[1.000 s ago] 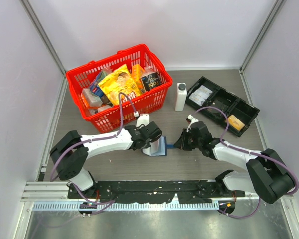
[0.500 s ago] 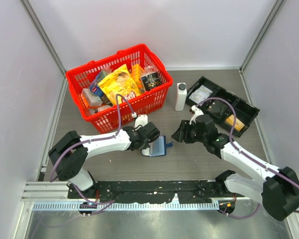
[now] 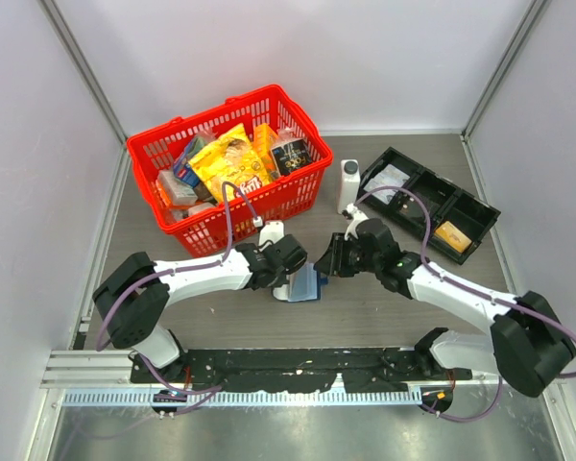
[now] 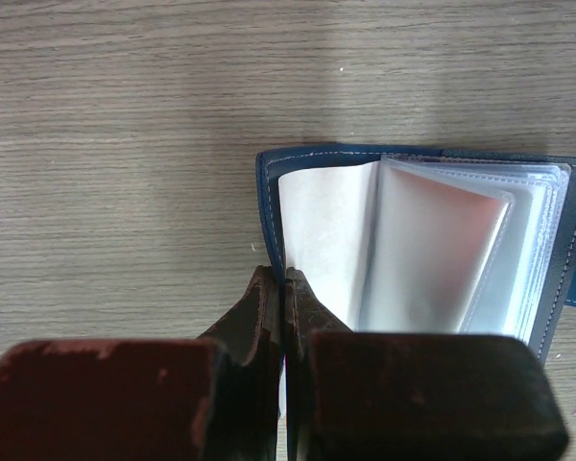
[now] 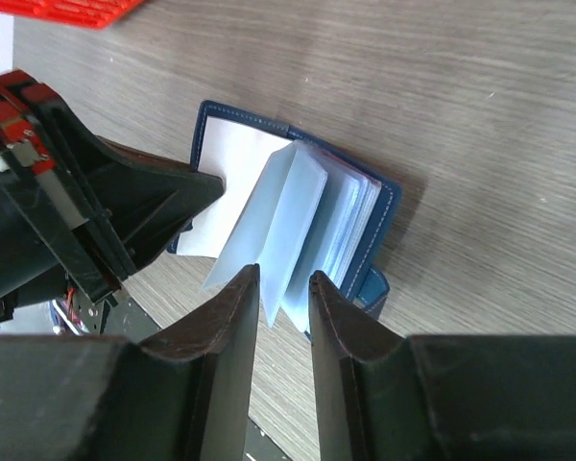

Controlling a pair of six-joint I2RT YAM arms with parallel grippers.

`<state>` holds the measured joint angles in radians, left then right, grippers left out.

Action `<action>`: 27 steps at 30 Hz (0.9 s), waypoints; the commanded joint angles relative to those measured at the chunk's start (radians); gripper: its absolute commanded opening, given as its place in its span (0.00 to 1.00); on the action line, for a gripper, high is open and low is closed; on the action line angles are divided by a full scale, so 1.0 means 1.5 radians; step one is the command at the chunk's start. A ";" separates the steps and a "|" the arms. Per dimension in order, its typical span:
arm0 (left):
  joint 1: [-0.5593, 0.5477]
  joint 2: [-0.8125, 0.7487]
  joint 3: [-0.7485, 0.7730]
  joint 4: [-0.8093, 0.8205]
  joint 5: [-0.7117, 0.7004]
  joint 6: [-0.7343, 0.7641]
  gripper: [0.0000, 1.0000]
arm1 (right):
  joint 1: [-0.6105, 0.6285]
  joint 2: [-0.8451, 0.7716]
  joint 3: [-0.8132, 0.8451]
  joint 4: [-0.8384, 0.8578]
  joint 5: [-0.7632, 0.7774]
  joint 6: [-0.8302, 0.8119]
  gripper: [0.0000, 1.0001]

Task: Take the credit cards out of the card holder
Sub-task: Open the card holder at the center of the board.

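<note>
The navy card holder [image 3: 308, 284] lies open on the table, its pale clear sleeves fanned up. It also shows in the left wrist view [image 4: 418, 235] and the right wrist view [image 5: 302, 206]. My left gripper [image 3: 290, 279] is shut on the holder's left cover edge [image 4: 285, 279]. My right gripper [image 3: 332, 259] is open with a narrow gap, just above the sleeves' free edges [image 5: 283, 279]; I cannot tell if it touches them. No card shows inside the sleeves. An orange-gold credit card [image 3: 453, 235] lies in the black tray.
A red basket [image 3: 269, 197] full of packets stands at the back left. A white bottle [image 3: 348, 187] stands behind the right gripper. The black compartment tray [image 3: 466, 209] with white packets lies at the back right.
My right gripper has swung left and now hovers over the open sleeves. The left gripper has kept its hold on the cover.
</note>
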<state>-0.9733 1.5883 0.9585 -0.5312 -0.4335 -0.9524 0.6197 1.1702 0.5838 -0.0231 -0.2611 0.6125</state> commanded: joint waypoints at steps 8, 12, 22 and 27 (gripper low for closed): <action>0.002 -0.015 -0.008 0.021 0.014 0.008 0.00 | 0.030 0.101 0.000 0.109 -0.023 0.029 0.32; 0.001 -0.016 -0.009 0.025 0.017 0.007 0.00 | 0.033 0.115 -0.003 0.115 -0.015 0.036 0.32; 0.001 -0.022 -0.013 0.033 0.022 0.001 0.00 | 0.045 0.117 0.000 0.076 0.044 0.040 0.32; 0.001 -0.020 -0.012 0.034 0.025 0.001 0.00 | 0.048 0.125 0.001 0.076 0.040 0.036 0.32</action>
<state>-0.9730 1.5833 0.9501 -0.5026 -0.4099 -0.9539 0.6838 1.3548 0.5831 0.0742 -0.2241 0.6594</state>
